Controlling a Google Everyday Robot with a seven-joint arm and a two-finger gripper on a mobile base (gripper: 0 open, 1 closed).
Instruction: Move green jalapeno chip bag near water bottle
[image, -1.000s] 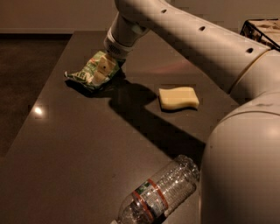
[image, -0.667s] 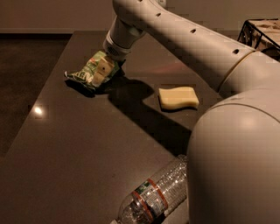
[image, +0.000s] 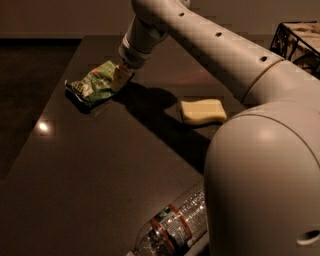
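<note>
The green jalapeno chip bag (image: 92, 82) lies crinkled at the far left of the dark table (image: 100, 165). My gripper (image: 121, 78) is at the bag's right end, with a pale finger (image: 119, 80) pressed on the foil, and it is still closing on that edge. The water bottle (image: 172, 227) lies on its side at the near edge, clear and ribbed with a red-striped label. It is partly hidden behind my arm's large white body (image: 265, 180). The bag and the bottle are far apart.
A pale yellow sponge (image: 202, 111) lies mid-table, right of the bag. A dark wire basket (image: 297, 37) stands at the far right. The table's left edge (image: 47, 105) runs close to the bag, with dark floor beyond.
The chip bag has shifted slightly left, while the gripper has hardly moved sideways. My arm's body now fills more of the right side. The sponge and the bottle have not moved.
</note>
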